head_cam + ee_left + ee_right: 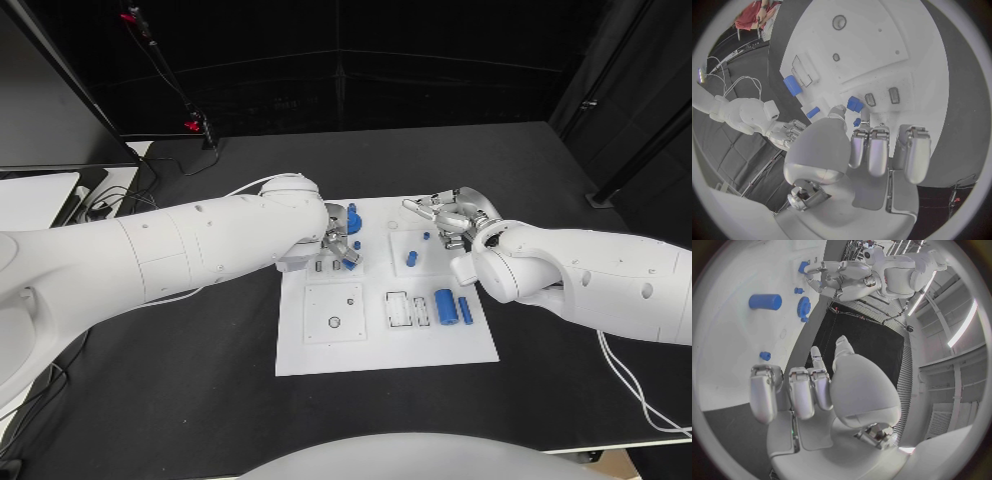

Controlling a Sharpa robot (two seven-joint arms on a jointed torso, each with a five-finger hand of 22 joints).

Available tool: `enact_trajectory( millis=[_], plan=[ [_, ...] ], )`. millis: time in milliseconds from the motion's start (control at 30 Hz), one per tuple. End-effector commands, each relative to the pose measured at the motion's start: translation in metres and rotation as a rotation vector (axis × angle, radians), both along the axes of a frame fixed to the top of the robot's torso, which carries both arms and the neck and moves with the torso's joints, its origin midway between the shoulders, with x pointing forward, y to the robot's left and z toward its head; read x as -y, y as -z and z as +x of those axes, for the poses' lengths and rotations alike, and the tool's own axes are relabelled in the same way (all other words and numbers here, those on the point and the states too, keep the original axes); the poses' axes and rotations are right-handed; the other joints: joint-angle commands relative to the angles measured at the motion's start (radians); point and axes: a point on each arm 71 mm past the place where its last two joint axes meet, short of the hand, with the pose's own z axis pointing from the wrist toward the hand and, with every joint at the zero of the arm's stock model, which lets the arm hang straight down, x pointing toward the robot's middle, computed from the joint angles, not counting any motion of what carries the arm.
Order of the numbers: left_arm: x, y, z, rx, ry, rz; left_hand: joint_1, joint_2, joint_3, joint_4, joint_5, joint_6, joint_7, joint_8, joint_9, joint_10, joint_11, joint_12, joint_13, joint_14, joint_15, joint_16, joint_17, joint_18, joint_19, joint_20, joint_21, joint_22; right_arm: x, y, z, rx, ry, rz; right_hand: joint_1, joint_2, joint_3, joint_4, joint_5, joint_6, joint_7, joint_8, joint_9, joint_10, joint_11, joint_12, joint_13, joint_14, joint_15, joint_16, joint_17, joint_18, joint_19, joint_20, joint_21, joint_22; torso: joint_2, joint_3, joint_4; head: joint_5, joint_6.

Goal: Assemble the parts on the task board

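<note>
The white task board [382, 345] lies in the middle of the black table. My left hand [336, 247] is over the board's far left part and pinches a small blue part [854, 104] between thumb and a finger, low over the board. A blue gear [352, 218] lies just beyond that hand. My right hand [450, 220] hovers at the board's far right corner, fingers apart, holding nothing. A blue cylinder [446, 307] and a slim blue pin [464, 309] lie on the right side. Two small blue pieces [411, 258] [426, 237] stand between the hands.
A square white plate with holes [335, 313] and rectangular slots [400, 309] take up the board's near half. Cables [108, 200] and a pale box [32, 198] lie at the table's far left. A dark stand [613, 190] rises at the right edge.
</note>
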Motion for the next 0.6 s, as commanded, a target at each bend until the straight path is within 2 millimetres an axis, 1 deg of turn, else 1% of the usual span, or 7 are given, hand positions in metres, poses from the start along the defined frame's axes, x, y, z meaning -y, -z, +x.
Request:
enact_trajectory(
  millis=[33, 167, 300, 433, 533, 600],
  plan=[
    [0.0, 0.002, -0.002, -0.01, 0.008, -0.005, -0.006, -0.005, 0.007, -0.001, 0.005, -0.005, 0.003, -0.007, -0.072, 0.104, 0.008, 0.004, 0.263, 0.105, 0.005, 0.001, 0.263, -0.007, 0.104, 0.009, 0.003, 0.264, -0.001, -0.001, 0.0, 0.006, -0.002, 0.0, 0.001, 0.007, -0.006, -0.001, 0.006, 0.007, 0.002, 0.006, -0.002, 0.106, 0.007, 0.003, 0.263, 0.104, 0.008, 0.002, 0.263, 0.016, 0.043, 0.007, -0.005, 0.225, 0.0, 0.0005, 0.0, -0.001, 0.0],
    [-0.001, 0.002, -0.002, -0.005, -0.004, -0.003, -0.005, -0.005, 0.008, -0.002, 0.005, -0.006, 0.004, -0.009, -0.075, 0.104, 0.009, 0.004, 0.263, 0.105, 0.005, 0.001, 0.263, -0.007, 0.104, 0.009, 0.003, 0.264, -0.001, -0.001, 0.0, 0.006, -0.003, 0.001, 0.001, 0.007, -0.006, -0.001, 0.006, 0.007, 0.002, 0.006, -0.002, 0.106, 0.007, 0.003, 0.263, 0.104, 0.008, 0.002, 0.263, 0.016, 0.043, 0.007, -0.005, 0.225, -0.001, 0.0004, -0.0006, -0.001, 0.001],
    [-0.003, 0.001, -0.002, 0.022, -0.008, -0.018, -0.017, -0.015, 0.001, 0.0, -0.017, -0.023, 0.011, -0.015, -0.087, 0.104, 0.015, 0.004, 0.263, 0.105, 0.011, 0.001, 0.263, -0.007, 0.104, 0.014, 0.003, 0.264, -0.001, -0.001, 0.0, 0.006, -0.004, 0.001, 0.001, 0.007, -0.006, -0.001, 0.006, 0.007, 0.002, 0.006, -0.002, 0.106, 0.007, 0.003, 0.263, 0.104, 0.008, 0.002, 0.263, 0.016, 0.043, 0.007, -0.005, 0.225, -0.001, 0.0006, -0.0006, 0.0, 0.003],
    [-0.006, -0.003, -0.004, 0.075, 0.003, -0.054, -0.038, -0.024, -0.012, 0.0, -0.039, -0.035, 0.016, -0.008, -0.092, 0.104, 0.02, 0.004, 0.263, 0.105, 0.017, 0.001, 0.263, -0.007, 0.104, 0.019, 0.003, 0.264, -0.001, -0.001, 0.0, 0.005, -0.003, 0.001, 0.001, 0.007, -0.006, -0.001, 0.006, 0.007, 0.002, 0.006, -0.002, 0.106, 0.007, 0.003, 0.263, 0.104, 0.008, 0.002, 0.263, 0.016, 0.043, 0.007, -0.005, 0.225, -0.001, 0.0006, 0.0008, -0.005, 0.003],
    [-0.009, -0.007, -0.006, 0.138, 0.02, -0.095, -0.045, -0.028, -0.017, 0.0, -0.045, -0.041, 0.018, -0.004, -0.093, 0.104, 0.022, 0.004, 0.263, 0.105, 0.018, 0.001, 0.263, -0.007, 0.104, 0.021, 0.003, 0.264, 0.0, -0.001, 0.0, 0.005, -0.003, 0.001, 0.001, 0.008, -0.007, -0.001, 0.006, 0.008, 0.002, 0.007, -0.002, 0.106, 0.007, 0.003, 0.263, 0.104, 0.008, 0.002, 0.263, 0.016, 0.044, 0.007, -0.004, 0.226, -0.001, 0.0007, 0.0001, -0.006, 0.003],
    [-0.01, -0.01, -0.007, 0.18, 0.039, -0.122, -0.046, -0.029, -0.018, 0.0, -0.046, -0.043, 0.019, -0.004, -0.094, 0.104, 0.022, 0.004, 0.263, 0.105, 0.019, 0.001, 0.263, -0.007, 0.104, 0.021, 0.003, 0.264, 0.0, -0.001, 0.0, 0.005, -0.003, 0.0, 0.001, 0.008, -0.007, -0.001, 0.006, 0.008, 0.002, 0.007, -0.002, 0.106, 0.007, 0.003, 0.263, 0.104, 0.008, 0.002, 0.263, 0.016, 0.044, 0.007, -0.004, 0.226, -0.001, 0.0008, 0.0008, -0.008, 0.003]
  ],
)
